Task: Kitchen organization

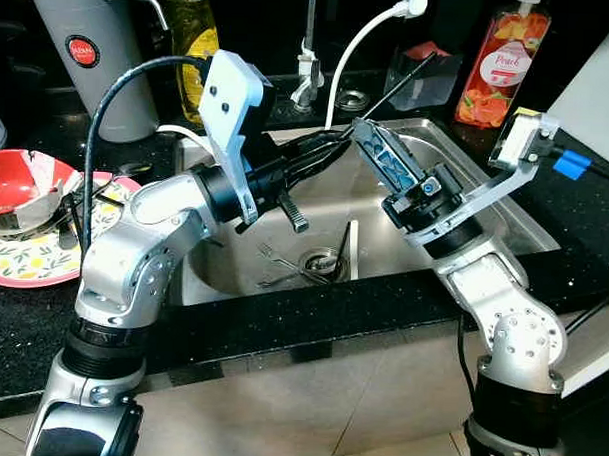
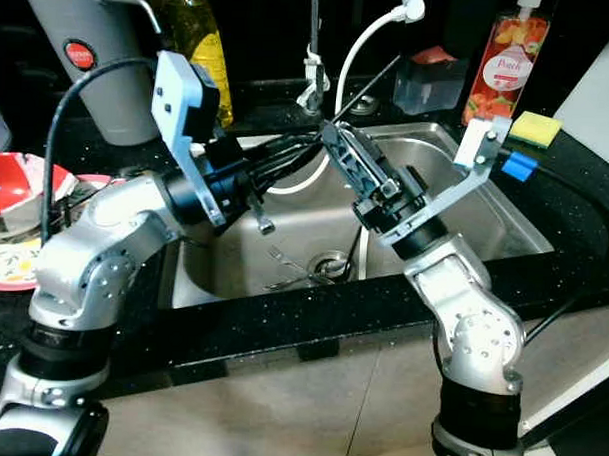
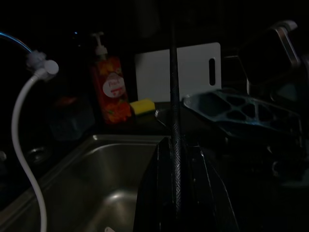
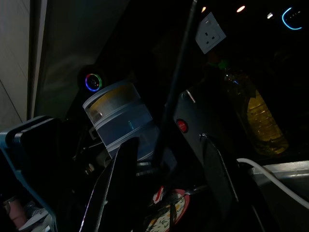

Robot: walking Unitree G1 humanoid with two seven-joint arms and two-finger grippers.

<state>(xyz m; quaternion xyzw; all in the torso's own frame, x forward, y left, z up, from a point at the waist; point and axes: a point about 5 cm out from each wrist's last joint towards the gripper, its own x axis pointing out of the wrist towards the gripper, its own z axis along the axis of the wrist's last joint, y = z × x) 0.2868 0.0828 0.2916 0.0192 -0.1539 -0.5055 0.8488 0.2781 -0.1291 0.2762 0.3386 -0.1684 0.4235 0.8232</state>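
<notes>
Rod (image 1: 405,76), thin and black, pinched near its lower end by left claw (image 1: 333,141) above sink (image 1: 467,159); long axis slants upward past right claw (image 1: 373,140). Right claw's state: open.

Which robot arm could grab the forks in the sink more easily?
Probably the left. The forks lie toward the sink's left side, below the left gripper; the right gripper sits farther over.
</notes>
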